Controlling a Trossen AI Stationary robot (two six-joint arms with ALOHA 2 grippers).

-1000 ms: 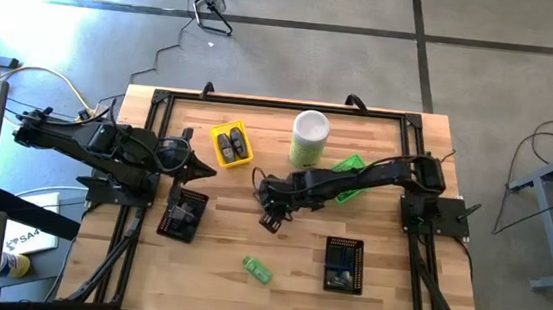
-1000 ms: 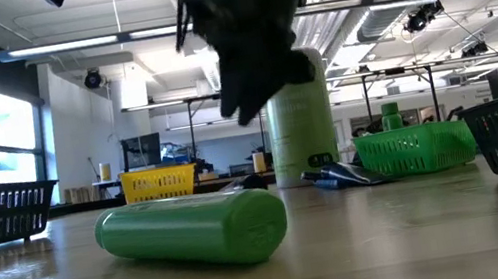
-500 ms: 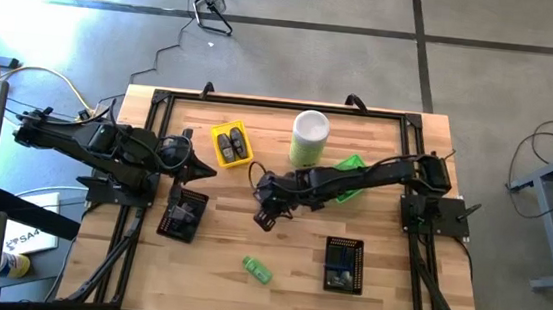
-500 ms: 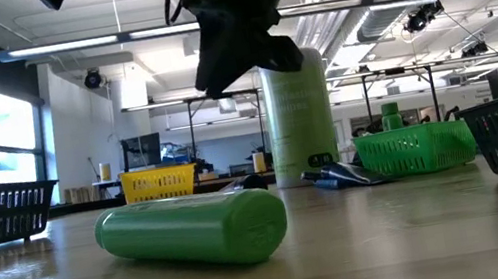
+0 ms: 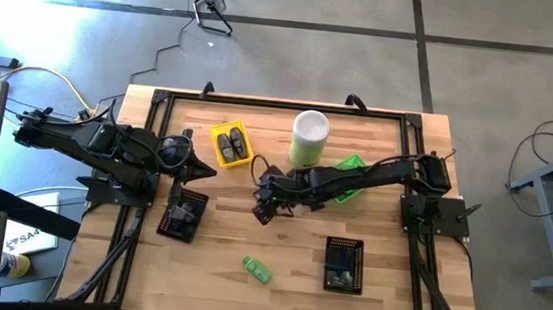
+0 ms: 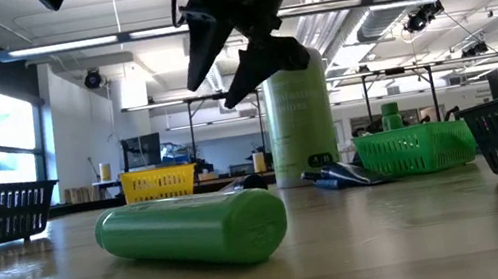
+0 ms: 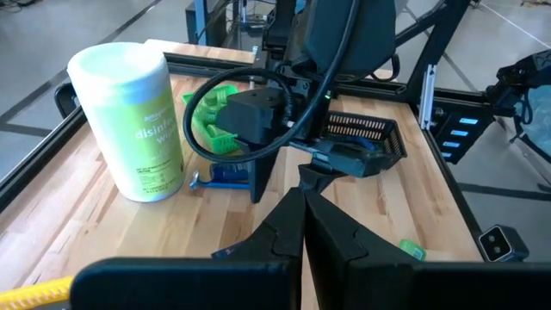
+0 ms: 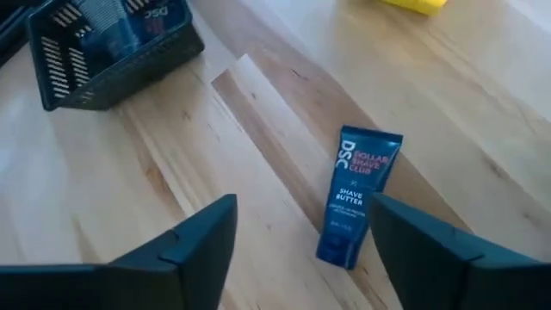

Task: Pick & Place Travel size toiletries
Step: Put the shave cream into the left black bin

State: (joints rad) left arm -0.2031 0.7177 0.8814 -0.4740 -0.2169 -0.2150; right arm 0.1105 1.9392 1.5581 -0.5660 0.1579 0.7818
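Right hand point(image 8: 297, 258) agape over blue tube point(image 8: 358, 195), apparently bare wood around.

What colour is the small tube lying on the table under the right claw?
Dark blue with white lettering; the tube shows best in the right wrist view.

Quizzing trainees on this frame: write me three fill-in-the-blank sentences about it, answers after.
1. The right gripper hovers with its fingers ____ above the blue tube.
2. The blue tube lies flat on the ____ table.
3. The green bottle lies on its ____ near the table's front edge.
4. The left gripper is ____.

Answers: open; wooden; side; shut
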